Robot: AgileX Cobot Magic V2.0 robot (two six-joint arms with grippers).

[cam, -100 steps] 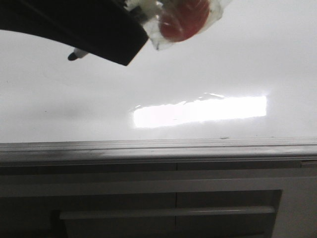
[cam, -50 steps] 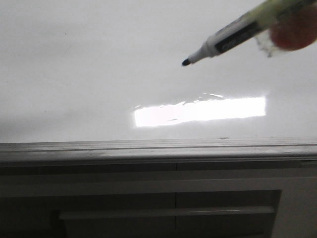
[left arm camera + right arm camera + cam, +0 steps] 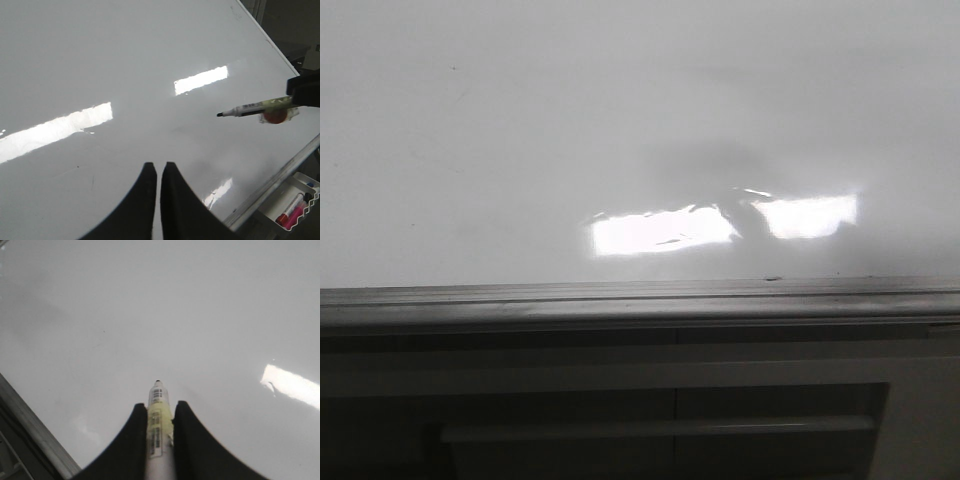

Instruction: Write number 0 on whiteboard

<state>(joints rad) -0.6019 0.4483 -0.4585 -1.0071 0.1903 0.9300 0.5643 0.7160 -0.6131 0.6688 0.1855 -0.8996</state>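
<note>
The front view shows only the whiteboard [image 3: 520, 130], glossy and blank, with a bright glare and its grey rail; neither arm appears there. The left wrist view adds a tray of markers [image 3: 292, 212] past the rail. No number 0 is visible (no stroke at all). The right gripper [image 3: 160, 415] clamps a marker [image 3: 158, 405], tip beyond its jaws, above the board. The left gripper [image 3: 156, 172] is closed, empty.

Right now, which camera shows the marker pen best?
The left wrist view: the marker shows side-on, whole from its black tip to the right gripper holding it above the whiteboard. The right wrist view looks down its barrel between the fingers. The front view shows no marker, only a shadow on the board.
</note>
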